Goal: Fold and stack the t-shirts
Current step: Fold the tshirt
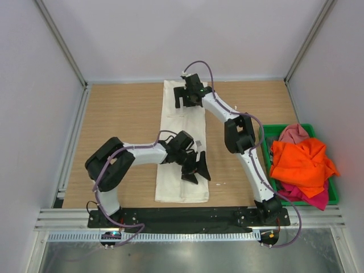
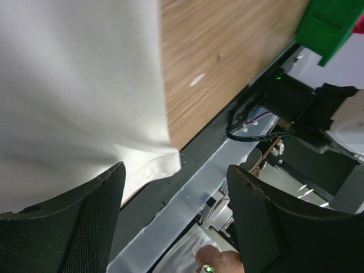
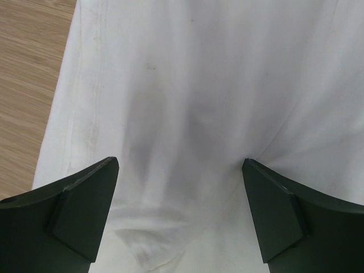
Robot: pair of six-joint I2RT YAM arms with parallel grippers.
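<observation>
A cream-white t-shirt (image 1: 182,142) lies on the wooden table, folded into a long narrow strip that runs from the back to the front edge. My left gripper (image 1: 196,169) hovers open over the strip's near right part; in the left wrist view the shirt's near corner (image 2: 153,162) lies just beyond my left gripper (image 2: 176,213). My right gripper (image 1: 187,96) is open over the strip's far end, and the white cloth (image 3: 187,114) fills the right wrist view, with my right gripper (image 3: 181,219) straddling it. Orange (image 1: 301,162), pink (image 1: 294,134) and magenta (image 1: 313,197) t-shirts are piled in the bin.
A green plastic bin (image 1: 333,196) stands at the table's right side, its corner (image 2: 327,25) visible in the left wrist view. The black base rail (image 1: 187,215) and cables (image 2: 256,128) run along the near edge. White walls enclose the table on three sides.
</observation>
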